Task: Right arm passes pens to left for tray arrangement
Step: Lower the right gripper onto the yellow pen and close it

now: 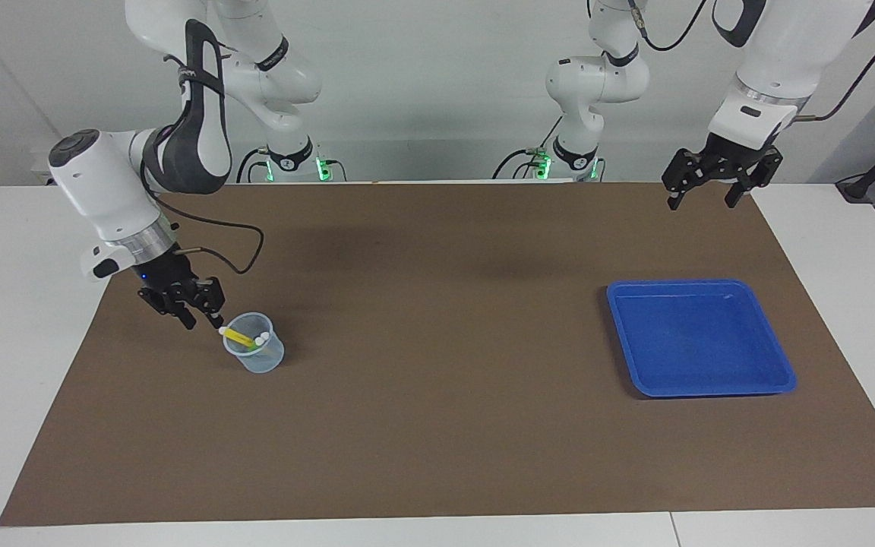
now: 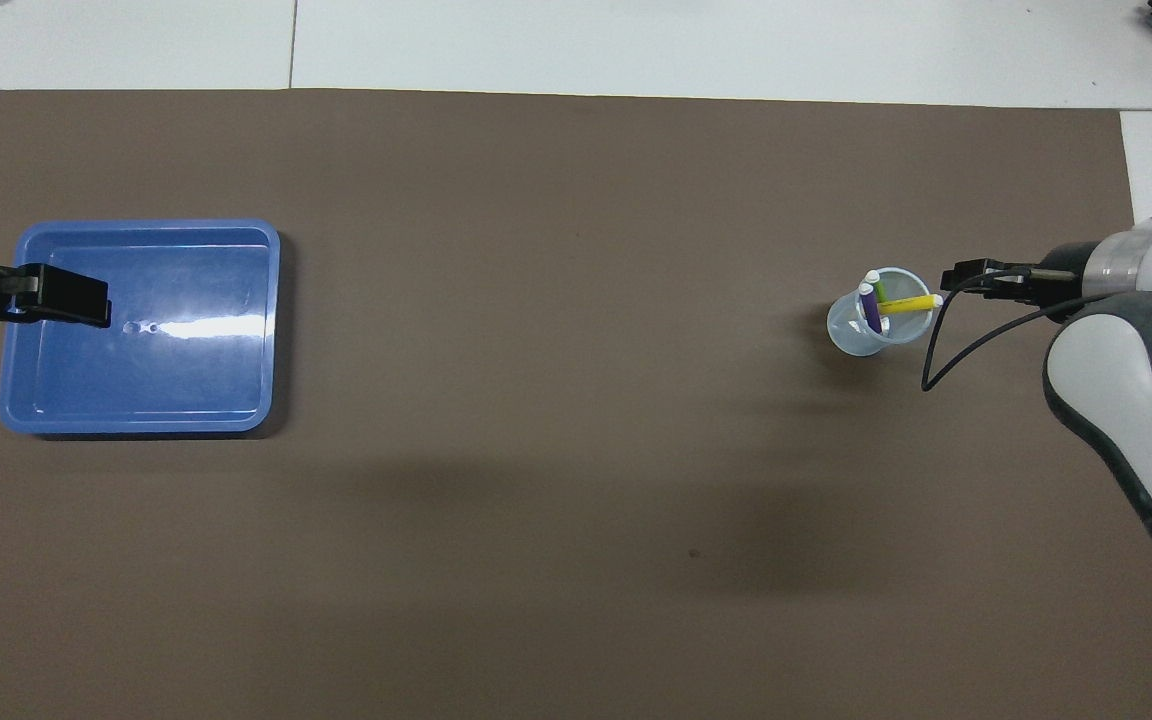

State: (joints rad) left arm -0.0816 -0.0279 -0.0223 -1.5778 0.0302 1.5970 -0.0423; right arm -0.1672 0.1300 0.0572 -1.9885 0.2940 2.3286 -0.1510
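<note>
right gripper hung low just beside the clear cup, fingers spread, touching nothing i could make out. three pens stood in that cup at the right arm's end of the brown mat. blue tray lay bare toward the left arm's end. left gripper waited open, high over the mat's edge.
</note>
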